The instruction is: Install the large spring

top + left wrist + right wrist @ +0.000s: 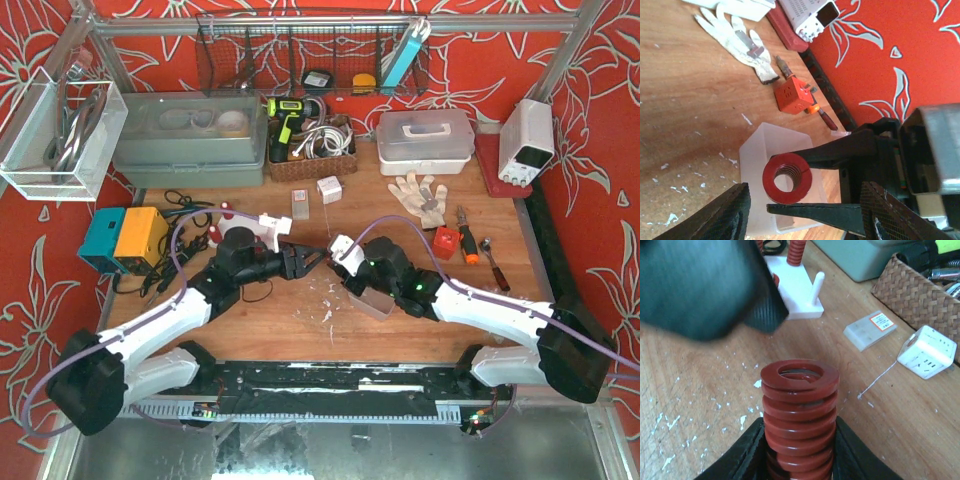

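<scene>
The large spring (799, 410), clenched in the right pincer (799, 432), juts lengthwise ahead toward the released, empty left pincer (804, 192).

The right gripper (799, 457) clamps a red spring (799, 405) between its black fingers (742, 456); a blurred dark shape (695, 285) fills the upper left; beyond lies a white base (790, 282) with a peg (818, 287); a white cube (927, 352) sits on the wooden table (705, 390) near a wicker basket (920, 295).

wall (612, 120): red, white floral | table (280, 322): worn wood (white-flecked)
</scene>
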### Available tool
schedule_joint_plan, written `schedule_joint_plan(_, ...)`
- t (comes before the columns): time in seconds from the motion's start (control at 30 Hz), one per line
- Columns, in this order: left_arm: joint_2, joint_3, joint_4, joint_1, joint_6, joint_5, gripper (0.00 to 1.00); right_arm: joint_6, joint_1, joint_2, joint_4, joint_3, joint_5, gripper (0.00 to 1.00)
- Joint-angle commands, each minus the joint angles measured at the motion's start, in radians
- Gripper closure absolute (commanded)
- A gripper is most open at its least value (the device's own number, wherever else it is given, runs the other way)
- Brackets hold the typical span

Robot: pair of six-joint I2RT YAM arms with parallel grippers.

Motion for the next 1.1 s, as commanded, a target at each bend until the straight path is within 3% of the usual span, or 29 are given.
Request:
schedule_joint_plan(0.0,0.057,0.041,0.009,-0.015,-0.008,0.047,0.37,0.037,0.008,-0.016,0.109,-0.008,-0.013,1.0)
schedule_joint_plan(0.4,0.151,0.071,0.05,-0.03,-0.05,0.092,0.44,0.043,0.017,-0.018,0.129,-0.015,-0.044,1.0)
schedule_joint_plan(0.97,0.166,0.067,0.046,-0.031,-0.039,0.065,0.61,0.036,0.027,0.002,0.107,-0.005,-0.066,1.0)
schedule_joint_plan(1.07,0.179,0.068,0.056,-0.031,-0.042,0.076,0.69,0.035,0.028,0.01,0.106,-0.004,-0.076,1.0)
